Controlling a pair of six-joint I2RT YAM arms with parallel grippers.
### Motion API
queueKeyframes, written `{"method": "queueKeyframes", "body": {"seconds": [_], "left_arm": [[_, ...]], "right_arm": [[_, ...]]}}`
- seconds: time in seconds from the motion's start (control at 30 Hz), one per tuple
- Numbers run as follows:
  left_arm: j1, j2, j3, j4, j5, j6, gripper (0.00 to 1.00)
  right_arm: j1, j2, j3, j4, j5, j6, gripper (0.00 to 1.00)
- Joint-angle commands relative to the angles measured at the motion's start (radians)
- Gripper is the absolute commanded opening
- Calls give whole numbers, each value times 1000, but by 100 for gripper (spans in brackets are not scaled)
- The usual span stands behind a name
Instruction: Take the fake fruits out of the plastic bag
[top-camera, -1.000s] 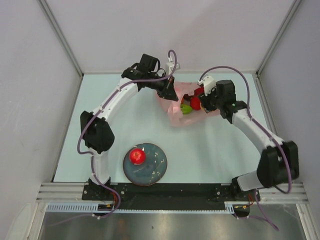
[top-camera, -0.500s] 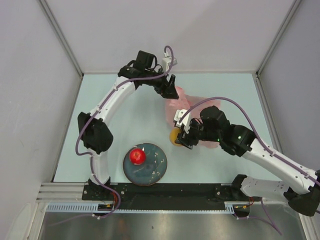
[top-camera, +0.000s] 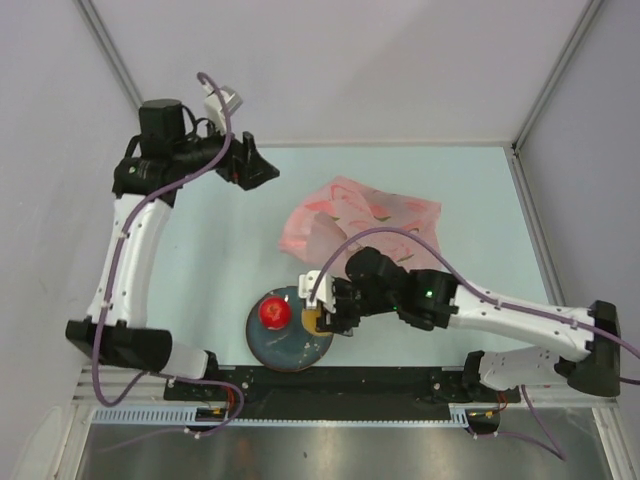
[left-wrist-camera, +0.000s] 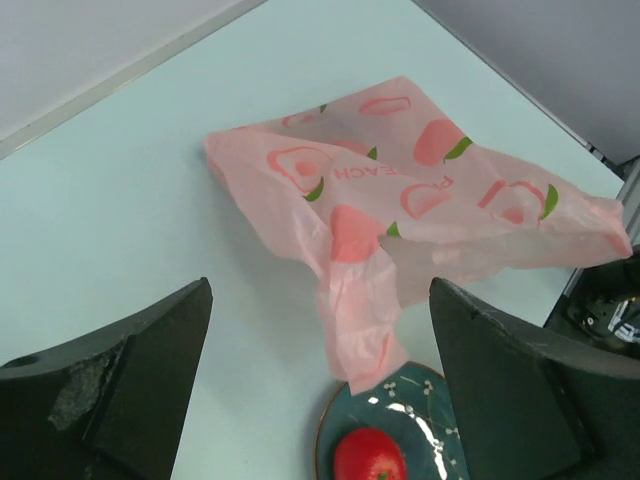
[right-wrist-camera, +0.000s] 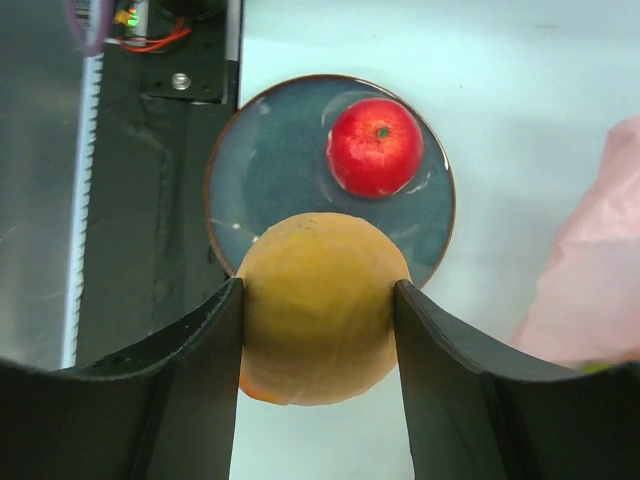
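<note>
The right hand (top-camera: 325, 318) has carried the yellow-orange fruit (right-wrist-camera: 322, 305), gripped between its fingers, from the plastic bag (top-camera: 355, 215) to above the plate (top-camera: 290, 348), lower centre, beside the red apple (top-camera: 275, 312). The left hand (left-wrist-camera: 320, 285), spread wide and empty, has swung to the upper left. The bag now lies limp and flattened on the bench (top-camera: 200, 260).

Apple (top-camera: 274, 312) on plate (top-camera: 285, 352)'s left, R claw (top-camera: 320, 319) w/ fruit (right-wrist-camera: 318, 300) over its right, bag (top-camera: 350, 215) behind plate.
</note>
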Motion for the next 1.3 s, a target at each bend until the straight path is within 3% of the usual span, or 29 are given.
{"method": "queueKeyframes", "body": {"seconds": [0.0, 0.13, 0.43, 0.8, 1.1, 1.17, 1.27], "left_arm": [[37, -150, -109, 4, 45, -25, 95], [45, -264, -211, 15, 49, -48, 96], [95, -365, -298, -27, 38, -38, 97], [109, -394, -355, -24, 62, -48, 97], [111, -408, -390, 1, 90, -62, 97], [111, -408, -403, 12, 98, -64, 96], [111, -410, -415, 24, 128, -70, 96]], "right_arm": [[-40, 134, -59, 197, 20, 58, 28], [-65, 202, -126, 384, 12, 20, 28], [-97, 346, -137, 577, 23, -32, 29], [-103, 469, -142, 662, 56, -44, 32], [-94, 474, -140, 617, 75, -54, 71], [-88, 446, -140, 614, 86, -63, 86], [-85, 342, -136, 590, 96, -63, 99]]}}
